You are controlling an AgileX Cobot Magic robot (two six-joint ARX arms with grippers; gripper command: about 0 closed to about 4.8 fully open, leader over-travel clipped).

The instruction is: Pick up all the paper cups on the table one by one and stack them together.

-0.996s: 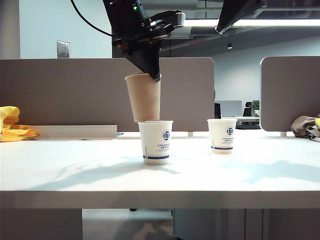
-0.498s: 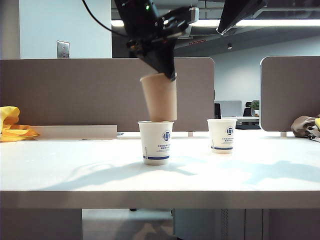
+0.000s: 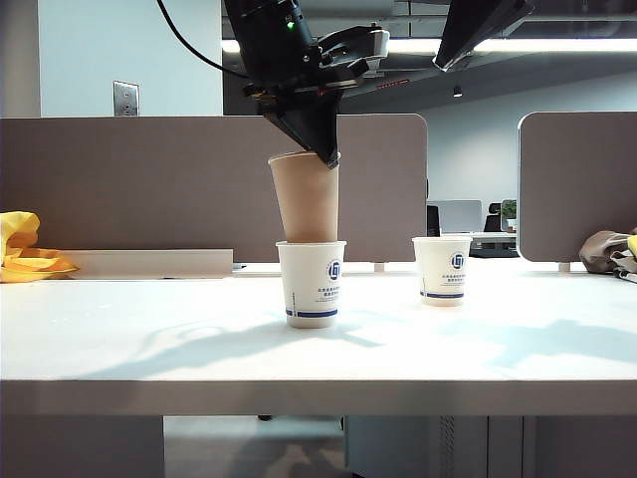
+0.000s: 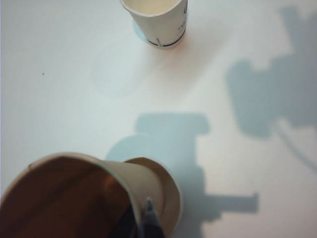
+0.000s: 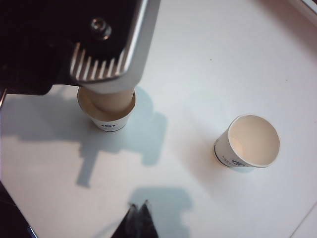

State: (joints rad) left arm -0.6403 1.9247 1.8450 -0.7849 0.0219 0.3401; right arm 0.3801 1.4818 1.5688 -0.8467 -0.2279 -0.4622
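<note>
My left gripper (image 3: 326, 154) is shut on the rim of the tan paper cup (image 3: 307, 199), which hangs slightly tilted. Its base sits at the mouth of a white logo cup (image 3: 311, 286) in the middle of the table (image 3: 139, 344). In the left wrist view my gripper (image 4: 140, 214) pinches the tan cup's wall (image 4: 74, 198), and the white cup's rim (image 4: 171, 191) shows beneath it. A second white cup (image 3: 442, 270) (image 4: 158, 22) (image 5: 247, 141) stands apart. My right gripper (image 5: 138, 210) is shut and empty, high above the table. From there the tan base (image 5: 110, 101) shows inside the white cup (image 5: 111, 123).
Brown-grey divider panels (image 3: 129, 184) run along the back of the table. A yellow cloth (image 3: 25, 249) lies at the far left and a bundle of fabric (image 3: 607, 251) at the far right. The right arm (image 3: 478, 25) hangs high at the upper right.
My left gripper carried the tan cup to the right, overshot a little, then came back. The cup now stands over the middle white cup's mouth instead of behind its left side.
</note>
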